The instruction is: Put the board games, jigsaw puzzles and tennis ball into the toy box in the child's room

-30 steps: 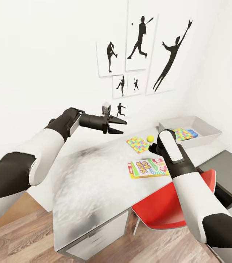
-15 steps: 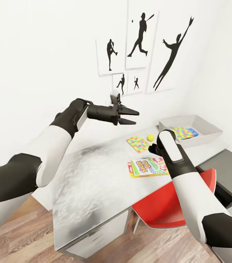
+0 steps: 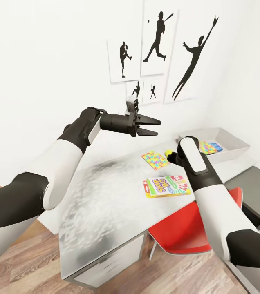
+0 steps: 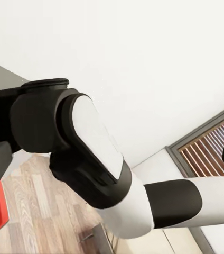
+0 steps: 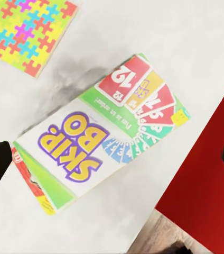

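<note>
The SKIP-BO board game [image 3: 166, 186] [image 5: 99, 143] lies flat near the table's [image 3: 105, 196] front edge. A jigsaw puzzle [image 3: 154, 159] [image 5: 25, 29] lies just behind it. The tennis ball [image 3: 169, 153] peeks out beside my right wrist. The toy box [image 3: 228, 141] stands at the table's far right, holding another puzzle mat [image 3: 205, 147] and something blue. My right gripper [image 5: 112, 159] hangs open above the SKIP-BO box; in the head view my forearm hides it. My left gripper [image 3: 148, 125] is open and empty, raised in the air above the table, left of the puzzle.
A red chair [image 3: 183, 230] [image 5: 207, 174] is tucked under the table's front edge below my right arm. A lower dark grey cabinet top [image 3: 256, 192] adjoins the table at the right. Sports-silhouette pictures [image 3: 158, 49] hang on the white wall. A white drawer unit [image 3: 109, 265] sits under the table.
My left arm has risen and swung right, toward the wall pictures, gripper still open. My right wrist has moved slightly forward and now covers part of the tennis ball.
</note>
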You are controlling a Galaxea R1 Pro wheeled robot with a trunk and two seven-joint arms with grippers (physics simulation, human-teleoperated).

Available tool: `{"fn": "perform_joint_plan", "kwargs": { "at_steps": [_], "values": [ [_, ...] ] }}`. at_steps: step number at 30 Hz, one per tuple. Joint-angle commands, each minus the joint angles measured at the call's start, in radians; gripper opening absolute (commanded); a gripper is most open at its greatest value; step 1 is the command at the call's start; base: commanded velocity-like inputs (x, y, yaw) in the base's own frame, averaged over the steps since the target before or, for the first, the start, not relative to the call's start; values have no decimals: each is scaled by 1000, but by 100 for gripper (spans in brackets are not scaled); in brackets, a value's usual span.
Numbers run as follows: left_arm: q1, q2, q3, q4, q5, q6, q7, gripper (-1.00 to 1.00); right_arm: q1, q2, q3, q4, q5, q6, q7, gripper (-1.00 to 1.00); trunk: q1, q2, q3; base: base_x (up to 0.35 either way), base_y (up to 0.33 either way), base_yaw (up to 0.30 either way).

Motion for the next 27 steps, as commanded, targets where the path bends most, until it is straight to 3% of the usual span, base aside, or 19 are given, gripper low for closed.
{"fn": "perform_joint_plan", "kwargs": {
  "at_steps": [1,12,27],
  "values": [
    [-1,0,-2,1,4,11,-3,100,-9,2,1,0,-9,9,-10,100,1,-2,-2,0,0,0],
    [-1,0,-3,1,4,11,-3,100,-44,5,3,4,-10,-21,-9,100,1,-2,-5,0,0,0],
    [-1,0,-3,1,4,11,-3,100,-50,8,5,62,-9,-28,-9,100,1,-2,-28,59,0,0]
  ]
}}
